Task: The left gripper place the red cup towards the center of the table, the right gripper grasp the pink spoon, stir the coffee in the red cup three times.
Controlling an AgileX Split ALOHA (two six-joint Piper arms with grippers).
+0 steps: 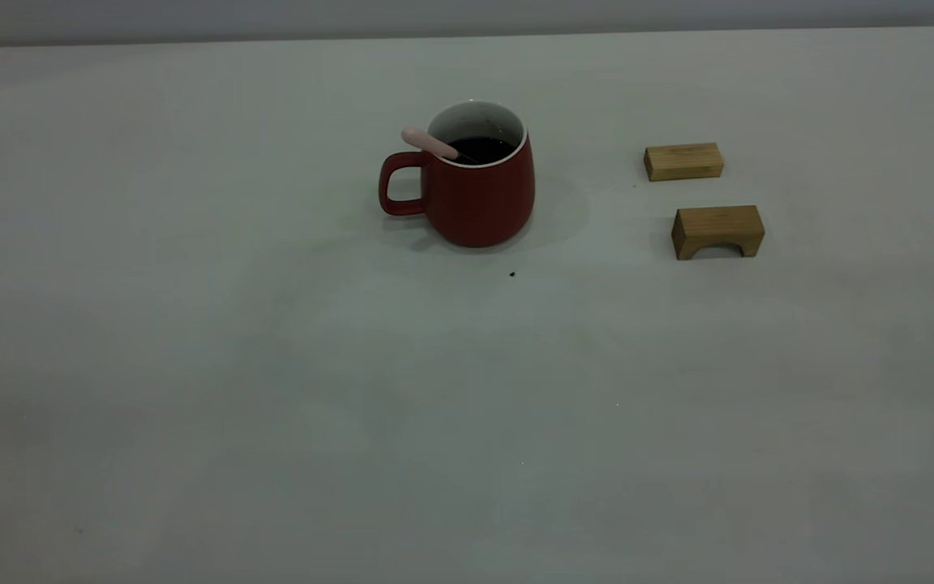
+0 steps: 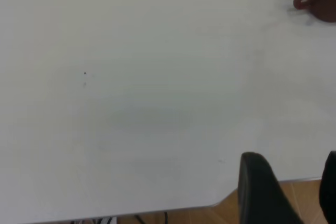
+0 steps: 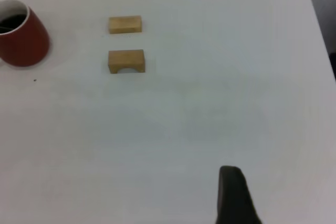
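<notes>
A: Report the left side of the table (image 1: 191, 405) first.
B: Bare surface. The left gripper (image 2: 286, 192) is absent from the exterior view. Its own wrist view shows it held above the table's edge, well apart from the red cup (image 1: 471, 182). Two dark fingers show with a gap between them, so the jaws stand apart and hold nothing.

A: State the cup's position.
B: Upright, about midway between the left and right edges and nearer the far edge than the near one. The handle faces the left edge. Judgement: the centring step looks complete.

A: And the stirring tool?
B: The pink spoon (image 1: 429, 143) leans in the cup. Its bowl is sunk in the coffee (image 1: 479, 149); its handle rests on the rim above the cup's handle. That lean leaves the pink end clear of the rim for gripping.

A: Continue right.
B: Two wooden blocks (image 1: 683, 161) lie towards the right edge, apart from the cup; the nearer one is arched (image 1: 717, 231).

A: Right gripper (image 3: 233, 195)?
B: One dark finger shows in its wrist view, above the table well short of the cup. Its jaws are open.
</notes>
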